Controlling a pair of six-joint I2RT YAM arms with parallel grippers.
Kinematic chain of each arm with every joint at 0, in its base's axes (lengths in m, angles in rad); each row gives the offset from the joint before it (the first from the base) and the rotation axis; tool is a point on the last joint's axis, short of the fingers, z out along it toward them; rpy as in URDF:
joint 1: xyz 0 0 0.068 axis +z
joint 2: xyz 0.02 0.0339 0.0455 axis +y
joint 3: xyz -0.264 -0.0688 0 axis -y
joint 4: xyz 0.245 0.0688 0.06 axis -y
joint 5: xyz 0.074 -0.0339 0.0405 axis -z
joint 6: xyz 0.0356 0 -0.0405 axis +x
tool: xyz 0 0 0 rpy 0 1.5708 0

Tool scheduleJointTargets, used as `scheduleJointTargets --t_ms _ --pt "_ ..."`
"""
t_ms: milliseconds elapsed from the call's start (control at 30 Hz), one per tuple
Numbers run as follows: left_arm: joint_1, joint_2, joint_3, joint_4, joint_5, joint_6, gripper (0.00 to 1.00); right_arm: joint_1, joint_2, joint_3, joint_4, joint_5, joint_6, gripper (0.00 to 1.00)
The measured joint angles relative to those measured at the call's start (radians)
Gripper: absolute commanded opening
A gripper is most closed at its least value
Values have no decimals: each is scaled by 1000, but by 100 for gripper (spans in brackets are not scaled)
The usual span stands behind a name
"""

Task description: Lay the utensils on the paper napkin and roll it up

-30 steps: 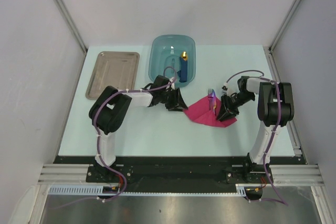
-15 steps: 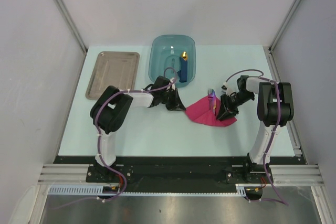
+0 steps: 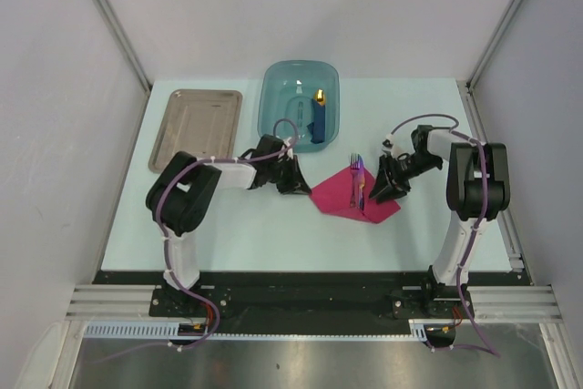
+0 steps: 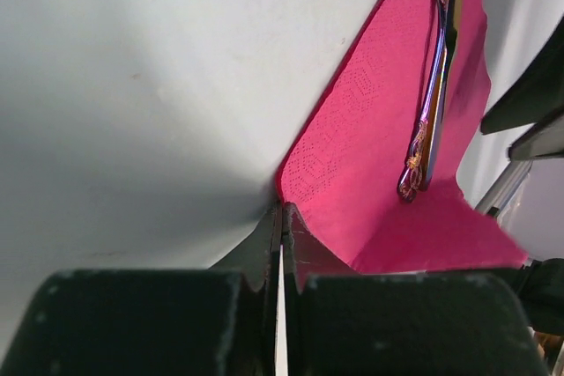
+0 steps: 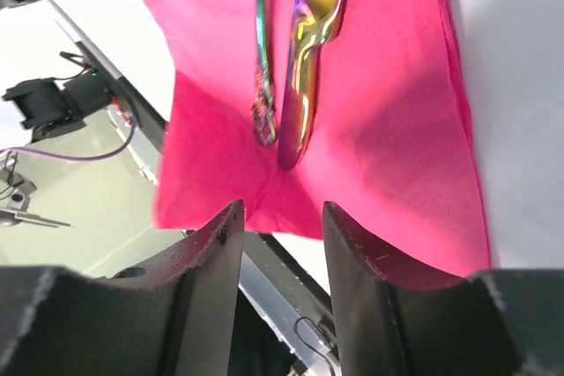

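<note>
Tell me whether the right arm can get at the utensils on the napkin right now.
Probably yes. The right gripper stands open at the edge of the napkin, and the utensils lie uncovered on it just ahead. The left gripper pinches a corner, off that path.

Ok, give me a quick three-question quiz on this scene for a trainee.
1. True or false: the utensils lie on the paper napkin.
2. Which gripper pinches a napkin corner? A) left gripper B) right gripper C) neither
3. What lies in the teal bowl?
Key: 1 true. 2 A; the right gripper's jaws stand apart. 3 a blue object with a yellow tip.
</note>
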Motion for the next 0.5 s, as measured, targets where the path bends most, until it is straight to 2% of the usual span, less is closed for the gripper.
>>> scheduleJointTargets --t_ms 500 --pt "143 -192 -216 -65 -14 53 0 0 -27 29 -35 -36 -6 46"
